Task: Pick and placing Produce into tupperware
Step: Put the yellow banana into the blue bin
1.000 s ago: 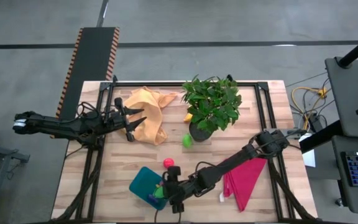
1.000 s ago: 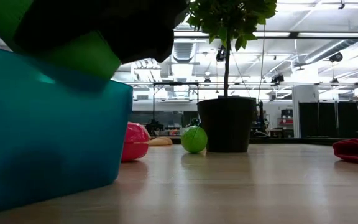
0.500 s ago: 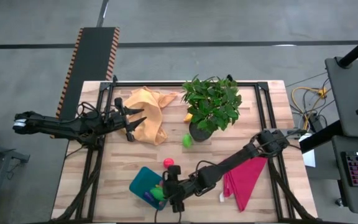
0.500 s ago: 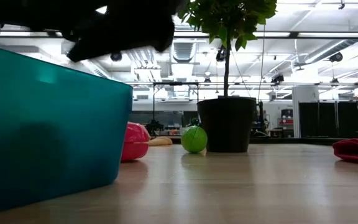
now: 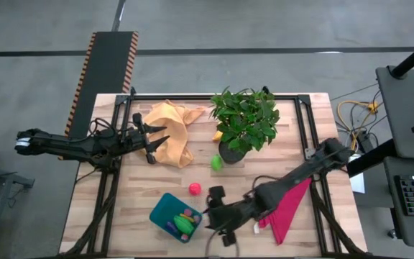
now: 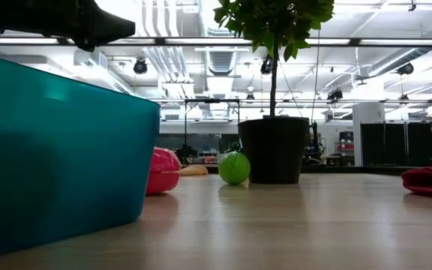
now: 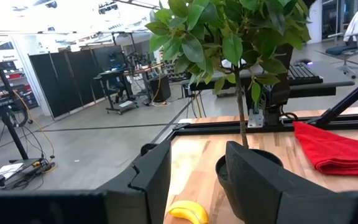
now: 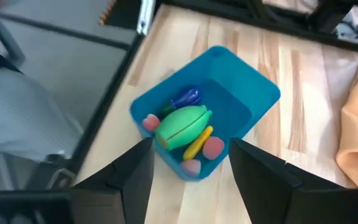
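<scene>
Beside teal tub (image 5: pixel 171 214), near front counter (image 5: pixel 128 180) edge: your right gripper (image 5: pixel 218 219), fingers apart, empty. Big green piece (image 8: pixel 183 124) lies in tub with purple, yellow, pink bits. Drop looks done. Next: go for red piece (image 5: pixel 194 188) just beyond tub, or green ball (image 5: pixel 216 162) by plant pot (image 5: pixel 233 151). Banana (image 7: pixel 188 213) sits right by pot; leaves may block you. Left gripper (image 5: pixel 153 140) waits over orange cloth (image 5: pixel 172 133), fingers apart. Magenta cloth (image 5: pixel 287 205) lies under right arm, out of way.
</scene>
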